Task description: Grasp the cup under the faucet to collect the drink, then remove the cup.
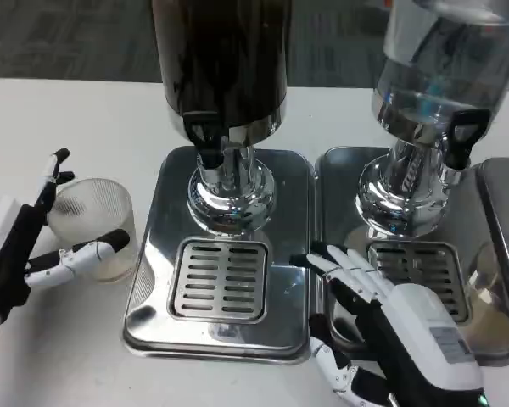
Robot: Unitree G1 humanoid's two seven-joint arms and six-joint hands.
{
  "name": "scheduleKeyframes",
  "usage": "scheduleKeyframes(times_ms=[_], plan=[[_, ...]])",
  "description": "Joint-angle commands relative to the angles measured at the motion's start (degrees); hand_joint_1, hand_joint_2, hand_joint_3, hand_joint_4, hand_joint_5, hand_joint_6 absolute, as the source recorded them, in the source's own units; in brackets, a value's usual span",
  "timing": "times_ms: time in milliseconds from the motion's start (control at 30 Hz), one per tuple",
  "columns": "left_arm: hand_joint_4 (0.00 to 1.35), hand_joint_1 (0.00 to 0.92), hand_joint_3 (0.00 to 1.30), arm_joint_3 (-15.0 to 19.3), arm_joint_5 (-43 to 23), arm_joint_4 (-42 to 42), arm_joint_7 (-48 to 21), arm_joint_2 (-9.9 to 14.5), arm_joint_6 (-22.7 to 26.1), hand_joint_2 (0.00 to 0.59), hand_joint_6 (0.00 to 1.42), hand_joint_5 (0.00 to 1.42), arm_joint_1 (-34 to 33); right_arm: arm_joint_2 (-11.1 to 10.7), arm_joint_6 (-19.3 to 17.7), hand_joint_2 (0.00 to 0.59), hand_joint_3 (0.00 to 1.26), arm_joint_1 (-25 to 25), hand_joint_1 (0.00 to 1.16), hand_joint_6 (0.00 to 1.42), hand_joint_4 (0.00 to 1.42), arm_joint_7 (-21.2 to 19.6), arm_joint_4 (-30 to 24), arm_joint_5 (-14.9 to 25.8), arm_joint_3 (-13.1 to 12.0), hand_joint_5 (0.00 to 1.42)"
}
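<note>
While the left robot hand [21, 254] cradles the cup [93, 227] loosely, the dark dispenser's faucet [210, 157] waits rightward; right robot hand [390, 326] rests spread, empty. Next: carry beneath.

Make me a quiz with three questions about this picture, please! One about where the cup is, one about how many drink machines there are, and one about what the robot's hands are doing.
1. Where is the cup?
A. On the grate under the dark tank's tap
B. On the white table, left of the metal trays
C. On top of the clear tank

2. How many drink tanks stand at the back?
A. One
B. Two
C. Four

3. What is the right hand doing?
A. Holding the cup
B. Pulling a tap
C. Holding nothing, fingers spread over the tray edges

Answers:
1. B: the cup sits on the table beside the left tray, with the left hand around it.
2. B: a dark tank and a clear tank.
3. C: the right hand lies open by the grates, and nothing is in it.
</note>
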Motion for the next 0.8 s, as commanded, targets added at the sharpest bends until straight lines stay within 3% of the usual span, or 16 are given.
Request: scheduleKeyframes(times_ms=[33,467,600,800], plan=[[0.08,0.208,0.00,-1.97,1.98,1.46,-1.20,-0.10,1.67,0.042,0.35,0.34,0.25,0.24,-0.75,0.586,0.21,-0.19,0.55,0.16,0.09,-0.54,-0.09,0.04,-0.44,0.06],[0.06,0.201,0.00,-2.99,0.99,2.67,-2.37,-0.08,0.95,0.035,0.36,0.33,-0.17,0.16,-0.65,0.586,0.21,0.31,0.55,0.16,0.09,-0.08,-0.56,0.67,-0.69,0.07],[0.08,0.267,0.00,-3.35,1.37,2.74,-2.07,-0.11,1.03,0.047,0.40,0.36,-0.23,0.04,-0.74,0.586,0.21,0.52,0.55,0.16,0.09,-0.09,-0.70,0.78,-0.81,0.07],[0.08,0.287,0.00,-4.20,2.11,2.77,-1.82,-0.16,1.35,0.048,0.40,0.37,-0.41,-0.11,-0.70,0.586,0.21,0.73,0.56,0.16,0.09,0.17,-0.88,1.11,-1.17,0.07]])
